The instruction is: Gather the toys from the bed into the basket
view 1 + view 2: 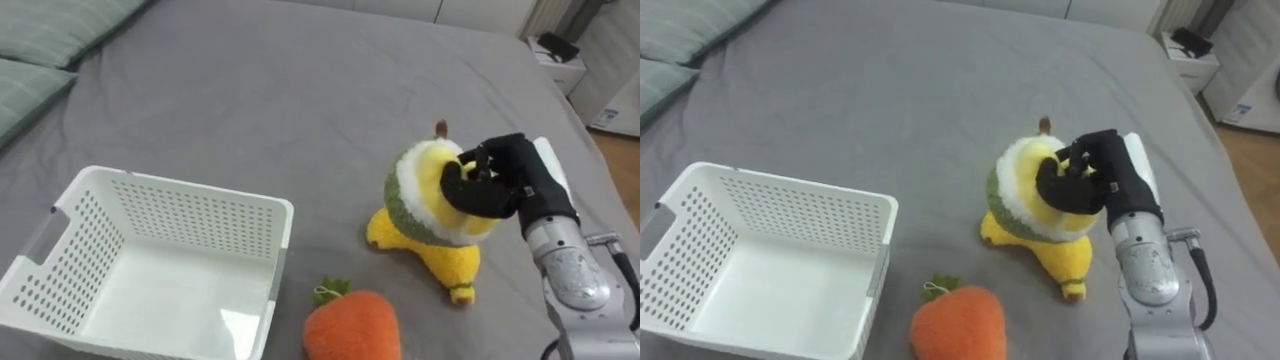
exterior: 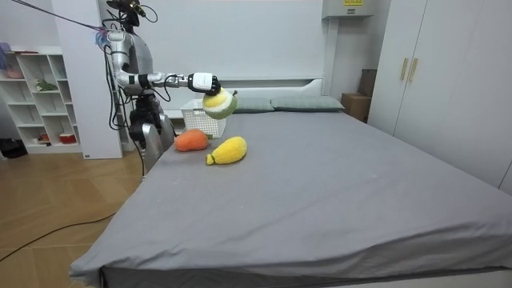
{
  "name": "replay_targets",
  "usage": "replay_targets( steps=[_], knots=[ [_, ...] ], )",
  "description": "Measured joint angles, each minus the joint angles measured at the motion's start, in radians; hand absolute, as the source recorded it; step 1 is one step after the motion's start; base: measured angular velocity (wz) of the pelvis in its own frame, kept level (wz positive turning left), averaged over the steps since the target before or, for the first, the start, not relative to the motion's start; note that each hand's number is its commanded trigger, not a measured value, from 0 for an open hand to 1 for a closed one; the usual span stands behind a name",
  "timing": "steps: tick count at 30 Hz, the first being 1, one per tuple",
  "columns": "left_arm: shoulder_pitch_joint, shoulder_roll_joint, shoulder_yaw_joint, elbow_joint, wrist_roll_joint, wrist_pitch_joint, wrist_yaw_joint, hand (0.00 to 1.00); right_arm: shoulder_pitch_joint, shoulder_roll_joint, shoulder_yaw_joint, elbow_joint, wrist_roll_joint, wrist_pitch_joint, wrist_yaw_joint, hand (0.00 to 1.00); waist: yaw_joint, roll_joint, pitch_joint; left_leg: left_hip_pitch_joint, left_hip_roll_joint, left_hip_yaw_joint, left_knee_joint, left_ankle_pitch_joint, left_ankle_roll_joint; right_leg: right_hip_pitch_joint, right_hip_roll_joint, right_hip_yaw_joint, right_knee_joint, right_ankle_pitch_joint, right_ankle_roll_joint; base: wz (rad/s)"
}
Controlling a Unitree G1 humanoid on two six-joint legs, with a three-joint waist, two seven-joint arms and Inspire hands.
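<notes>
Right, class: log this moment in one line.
right robot hand: shut on round plush, above bed | yellow plush: on bed | carrot plush: on bed | basket: empty

Aloft in fingers (image 1: 468, 196): green-yellow round plush (image 1: 420, 183); yellow plush (image 1: 445, 265), carrot plush (image 1: 352, 326) lying on bed (image 1: 250, 100).

The grey bed (image 1: 250, 90) bears a white basket (image 1: 180, 222), an orange carrot plush (image 1: 352, 325), a yellow plush (image 1: 448, 262) and greenish pillows (image 1: 50, 30).
</notes>
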Motion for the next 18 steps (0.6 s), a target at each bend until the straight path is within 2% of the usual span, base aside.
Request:
replay_targets(
  steps=[3,6,12,18],
  knots=[
    [-0.004,-0.001,0.000,-0.002,0.027,0.000,-0.005,0.00,-0.029,0.000,0.007,-0.012,0.001,0.000,0.000,1.00,0.018,-0.002,0.0030,-0.007,-0.003,-0.009,0.001,0.001,0.002,-0.002,-0.003,-0.011,-0.002,0.000,0.001,0.11],
    [-0.004,-0.002,0.002,-0.002,0.028,0.001,-0.005,0.00,-0.073,0.000,0.039,-0.013,0.005,0.001,0.000,1.00,0.043,-0.005,0.0093,-0.007,-0.004,-0.017,0.001,0.001,0.002,0.001,-0.003,-0.015,-0.003,0.000,0.001,0.06],
    [-0.036,-0.005,0.000,-0.004,0.026,0.001,-0.004,0.00,-0.136,0.001,0.117,-0.013,0.006,0.001,0.014,1.00,0.058,-0.010,0.0075,-0.022,-0.006,-0.037,0.012,0.002,0.003,0.002,-0.007,-0.041,-0.005,0.000,0.001,0.11],
    [-0.057,-0.005,-0.008,-0.004,0.023,0.000,-0.005,0.00,-0.138,0.001,0.156,-0.013,0.009,0.001,0.030,1.00,0.086,-0.010,0.0069,-0.028,-0.007,-0.053,0.025,0.002,0.003,0.008,-0.009,-0.055,-0.004,0.000,0.001,0.08]
  ],
)
